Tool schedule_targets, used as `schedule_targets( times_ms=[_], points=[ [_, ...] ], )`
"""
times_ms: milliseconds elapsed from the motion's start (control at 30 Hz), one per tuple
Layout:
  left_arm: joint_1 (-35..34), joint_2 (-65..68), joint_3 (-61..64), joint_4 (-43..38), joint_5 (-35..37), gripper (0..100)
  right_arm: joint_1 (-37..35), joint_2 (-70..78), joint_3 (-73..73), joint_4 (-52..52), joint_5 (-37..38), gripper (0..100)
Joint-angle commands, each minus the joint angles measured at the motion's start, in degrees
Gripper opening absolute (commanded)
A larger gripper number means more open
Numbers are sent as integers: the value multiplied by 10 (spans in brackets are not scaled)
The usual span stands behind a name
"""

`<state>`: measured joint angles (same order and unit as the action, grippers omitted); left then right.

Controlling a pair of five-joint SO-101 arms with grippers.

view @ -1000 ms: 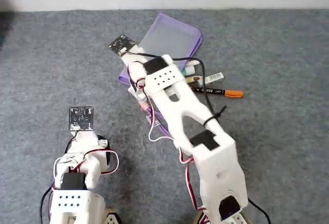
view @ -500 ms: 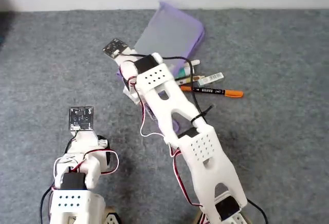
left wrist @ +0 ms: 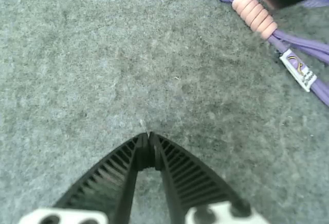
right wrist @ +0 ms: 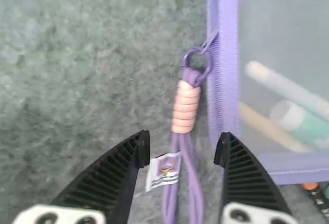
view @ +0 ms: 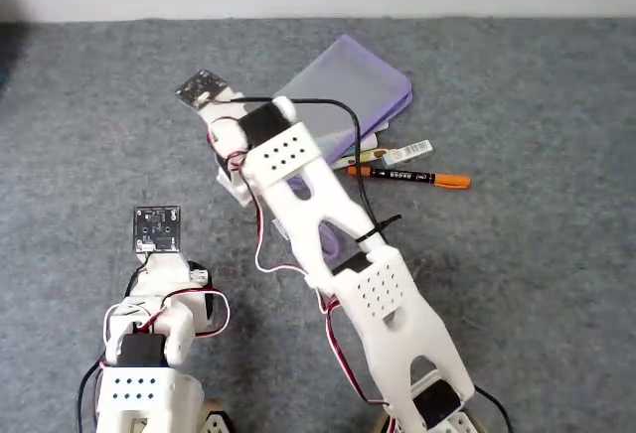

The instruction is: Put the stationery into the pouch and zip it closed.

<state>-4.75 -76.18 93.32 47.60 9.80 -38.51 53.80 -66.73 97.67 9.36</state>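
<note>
Right gripper (right wrist: 183, 136) is open, fingers spread w/ one on either side of the pouch's purple cord (right wrist: 180, 198). It's not pinching it, there's a gap on both sides afaict. The cord has a peach bead (right wrist: 186, 106) strung on it and a small white tag (right wrist: 163, 170), and it hooks thru a ring (right wrist: 197, 59) at the corner of the pouch (right wrist: 277, 34).

Thru the see-thru side you can make out a couple of pens (right wrist: 288, 88). Can't tell if they're inside or just lying under it tbh.

Left gripper (left wrist: 148, 137) is closed tight w/ nothing in it, over bare gray mat (left wrist: 77, 54). Its cam catches the bead (left wrist: 253, 11) and the tag (left wrist: 298, 70) off at the edge.

From the high view, the pouch (view: 348, 80) lies tilted at the far middle of the mat (view: 527, 284), w/ the right arm (view: 328, 215) stretched out to its left corner. An orange-capped pen (view: 407, 176) and a white marker (view: 396, 152) lie on the mat just beside the pouch's near edge, sticking out to the right. Left arm (view: 149, 354) sits at the near left, well apart from the pouch.
</note>
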Motion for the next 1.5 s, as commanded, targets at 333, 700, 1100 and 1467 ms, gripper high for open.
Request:
schedule_targets(
  times_ms=[333,700,1100,1467],
  points=[
    [-1,-8,-6,-11,5,13,7,73,-25,-56,-8,208],
    [-1,-8,-6,-11,5,13,22,104,-25,-123,21,207],
    [-1,-8,-6,-11,5,13,34,134,-25,-82,50,25],
    [-1,-8,-6,-11,5,13,35,78,-120,55,40,10]
  ],
)
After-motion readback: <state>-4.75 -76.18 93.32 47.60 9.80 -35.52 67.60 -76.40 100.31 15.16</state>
